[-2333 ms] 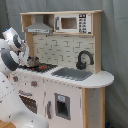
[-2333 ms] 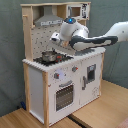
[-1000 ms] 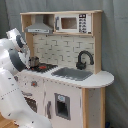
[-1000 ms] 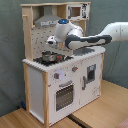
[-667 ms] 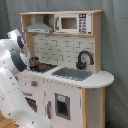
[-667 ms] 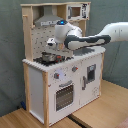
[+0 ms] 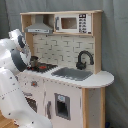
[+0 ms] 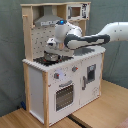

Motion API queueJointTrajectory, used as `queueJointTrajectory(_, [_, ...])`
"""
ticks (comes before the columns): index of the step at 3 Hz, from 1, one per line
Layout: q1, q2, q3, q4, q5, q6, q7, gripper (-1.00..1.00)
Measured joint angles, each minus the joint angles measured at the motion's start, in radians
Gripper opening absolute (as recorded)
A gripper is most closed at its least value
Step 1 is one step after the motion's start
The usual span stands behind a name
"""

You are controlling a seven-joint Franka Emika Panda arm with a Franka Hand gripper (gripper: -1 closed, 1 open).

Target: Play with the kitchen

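Arm reaching over kitchen (image 8: pixel 60 75) stovetop (image 8: pixel 50 59) at frame centre-left, gripper (image 8: pixel 51 47) just above it, shut or closing; next likely lowering onto stovetop.

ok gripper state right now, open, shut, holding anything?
Gripper: shut or closing; whether it holds anything cannot be told. It sits low over the stovetop of the kitchen in the second exterior view; the first exterior view hides it behind the arm.
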Motion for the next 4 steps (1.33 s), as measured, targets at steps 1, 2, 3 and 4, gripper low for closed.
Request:
queueJointTrajectory(1, [0.001,0.014,-0.002,0.029,0.000,-0.103,0.002,-1.00])
queueJointTrajectory(2, [0.002,0.063,-0.017,0.029,-0.010,-0.198,0.011,-1.00])
queueJointTrajectory(3, [0.009,0.118,-0.019,0.012,-0.037,-0.276,0.040,-1.00])
queueJointTrajectory(4, [0.024,0.169,-0.020,-0.021,-0.089,-0.323,0.075,-1.00])
